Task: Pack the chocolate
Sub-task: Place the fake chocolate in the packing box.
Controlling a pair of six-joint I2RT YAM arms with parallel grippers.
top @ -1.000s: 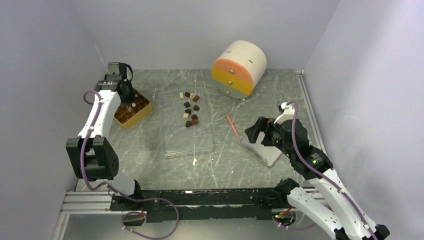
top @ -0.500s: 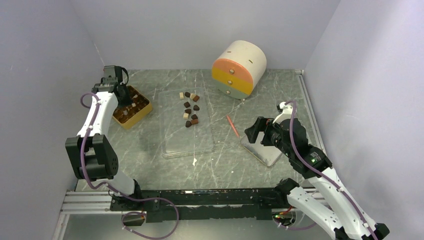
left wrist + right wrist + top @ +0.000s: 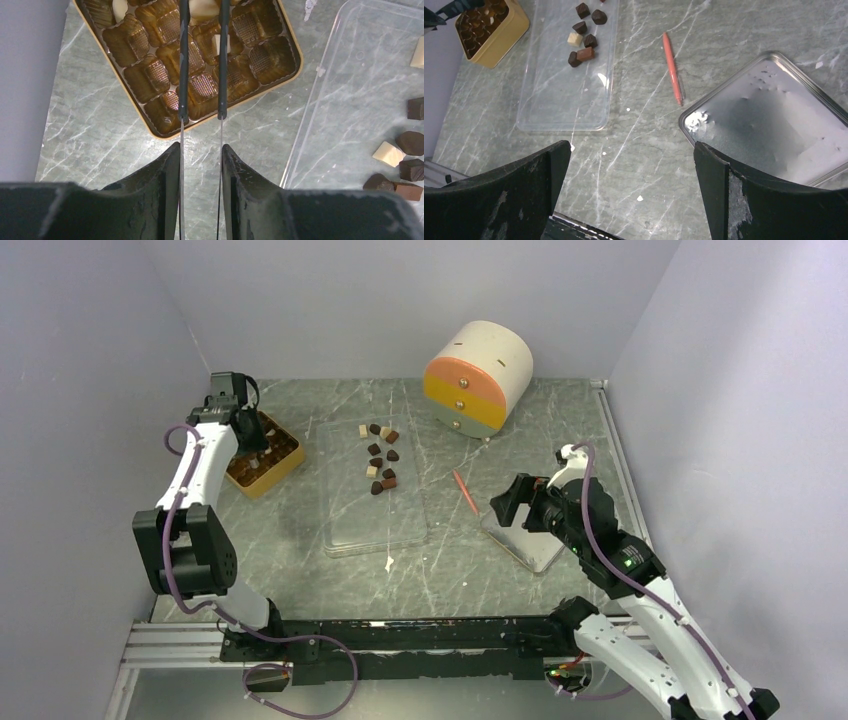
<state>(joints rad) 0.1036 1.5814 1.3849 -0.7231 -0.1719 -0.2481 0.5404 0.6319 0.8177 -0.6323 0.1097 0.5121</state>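
The right end effector (image 3: 631, 145) gapes wide and empty over the surface (image 3: 639, 210). Farther out, most chocolate (image 3: 381, 457) lies loose on a clear tray (image 3: 370, 525). Far left, the left end effector (image 3: 201, 50) hangs over the gold box (image 3: 140, 82). Its fingers stand narrowly apart with a cream piece (image 3: 202, 7) between them; whether it is gripped, I cannot tell.

A grey-green surface (image 3: 290, 540), veined white like marble, is boxed in by plain pale lavender walls: the 9 o'clock wall (image 3: 70, 390), the 12 o'clock wall (image 3: 400, 300) and the 3 o'clock wall (image 3: 740, 390). An aluminium rail (image 3: 180, 645) runs along its 6 o'clock edge. The light is soft and even.
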